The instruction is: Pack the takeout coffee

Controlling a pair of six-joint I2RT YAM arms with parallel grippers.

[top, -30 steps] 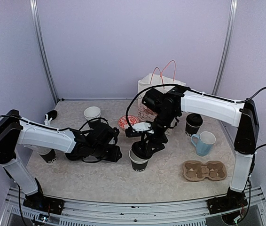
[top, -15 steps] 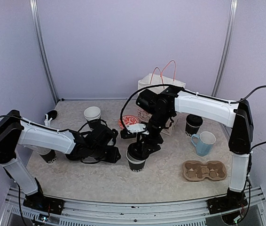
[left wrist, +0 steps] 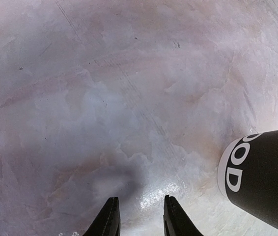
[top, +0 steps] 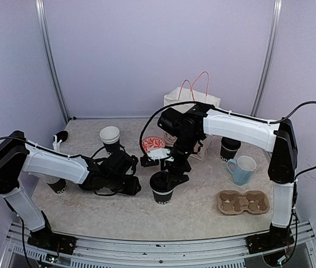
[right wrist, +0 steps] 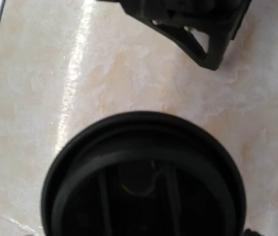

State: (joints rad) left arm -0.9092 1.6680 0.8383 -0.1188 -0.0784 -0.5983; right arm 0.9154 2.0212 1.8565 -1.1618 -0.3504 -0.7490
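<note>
You are early in the packing, by my reading; the cardboard carrier [top: 243,202] at the near right holds no cup, and nothing shows going into the paper bag [top: 187,106] at the back; the centre cup [top: 162,190] stands on the surface [top: 119,209] with the right pincer [top: 169,176] directly over its mouth, and the right wrist view is filled by a black lid [right wrist: 144,172], so lidding looks like the step in hand; that pincer is spread, not pinching the lid; the left pincer [left wrist: 139,201] hangs low just beside this cup, fingers slightly parted around nothing; a lidded cup [top: 229,147] waits behind the blue mug [top: 242,169]; an open cup [top: 110,135] at the back left lacks a lid; left to do: lids, then loading
</note>
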